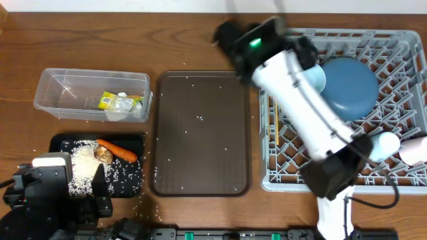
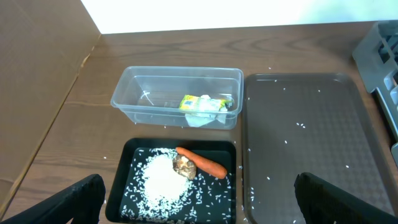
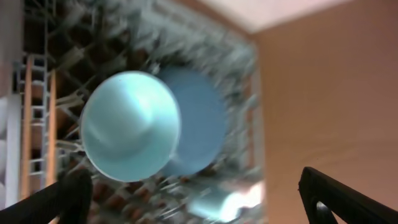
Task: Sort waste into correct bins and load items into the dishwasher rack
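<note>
The clear box [image 1: 50, 100] holds the yellow-green wrapper [image 1: 110, 101] and crumpled white paper [image 2: 202, 116]. The black tray [image 1: 130, 180] holds rice [image 2: 163, 182], the carrot [image 2: 202, 163] and the brown lump [image 2: 184, 165]. The grey rack [image 1: 400, 50] holds the blue plate [image 1: 353, 90], the bowl [image 3: 127, 127], the light-blue cup [image 1: 383, 145] and a pale cup [image 1: 417, 150]. My left gripper [image 2: 202, 208] is open and empty above the black tray's near end. My right gripper [image 3: 199, 205] is open and empty, raised over the rack's far left corner [image 1: 230, 33]. The right wrist view is blurred.
A dark-brown serving tray [image 1: 200, 133] with a few loose rice grains lies between the bins and the rack. Some rice is scattered on the wooden table round the black tray. My right arm [image 1: 307, 113] stretches across the rack's left side.
</note>
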Controlling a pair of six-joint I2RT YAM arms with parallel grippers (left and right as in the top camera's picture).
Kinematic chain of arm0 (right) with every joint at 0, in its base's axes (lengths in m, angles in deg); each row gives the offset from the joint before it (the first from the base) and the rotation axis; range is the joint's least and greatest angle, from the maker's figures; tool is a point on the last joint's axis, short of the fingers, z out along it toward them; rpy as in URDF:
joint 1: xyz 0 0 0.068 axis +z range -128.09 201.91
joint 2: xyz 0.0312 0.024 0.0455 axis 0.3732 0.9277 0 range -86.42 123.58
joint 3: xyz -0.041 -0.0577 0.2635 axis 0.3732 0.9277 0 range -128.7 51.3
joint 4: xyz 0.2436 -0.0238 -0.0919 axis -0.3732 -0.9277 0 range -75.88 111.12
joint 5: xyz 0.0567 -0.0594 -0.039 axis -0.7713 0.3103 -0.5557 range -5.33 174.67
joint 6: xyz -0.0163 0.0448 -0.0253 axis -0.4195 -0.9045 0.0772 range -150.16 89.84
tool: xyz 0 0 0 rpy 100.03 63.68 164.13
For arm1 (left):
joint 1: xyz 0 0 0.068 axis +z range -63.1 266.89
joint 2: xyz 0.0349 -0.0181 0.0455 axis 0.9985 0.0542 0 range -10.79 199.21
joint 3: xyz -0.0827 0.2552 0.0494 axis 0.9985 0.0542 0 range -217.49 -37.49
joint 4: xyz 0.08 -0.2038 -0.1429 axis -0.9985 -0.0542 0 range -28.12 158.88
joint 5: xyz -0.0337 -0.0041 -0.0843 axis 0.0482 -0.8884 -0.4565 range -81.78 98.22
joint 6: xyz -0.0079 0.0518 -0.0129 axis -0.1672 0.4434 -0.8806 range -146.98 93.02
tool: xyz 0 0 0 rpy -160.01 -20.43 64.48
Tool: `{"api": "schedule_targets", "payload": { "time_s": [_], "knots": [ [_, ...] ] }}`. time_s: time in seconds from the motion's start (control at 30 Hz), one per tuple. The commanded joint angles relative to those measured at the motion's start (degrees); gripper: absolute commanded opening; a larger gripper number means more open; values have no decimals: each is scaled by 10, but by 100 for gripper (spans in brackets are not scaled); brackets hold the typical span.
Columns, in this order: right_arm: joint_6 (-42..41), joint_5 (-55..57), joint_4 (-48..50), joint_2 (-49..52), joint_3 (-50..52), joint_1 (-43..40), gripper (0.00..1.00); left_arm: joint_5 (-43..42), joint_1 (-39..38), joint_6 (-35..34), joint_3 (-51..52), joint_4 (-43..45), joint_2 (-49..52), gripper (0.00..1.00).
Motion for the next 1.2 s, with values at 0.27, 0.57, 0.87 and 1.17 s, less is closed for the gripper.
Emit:
{"api": "schedule_targets", "payload": {
  "time_s": [0.27,0.57,0.87,1.17],
  "knots": [
    [101,-490,33,-11,3,-142,88,5,3,-5,-5,0,1,98],
    [78,-487,24,-11,29,-18,1,5,3,-5,-5,0,1,98],
    [36,-397,98,-11,235,104,1,5,3,-5,-5,0,1,98],
    [-3,-343,113,-11,379,143,1,5,3,-5,-5,0,1,98]
  ]
}}
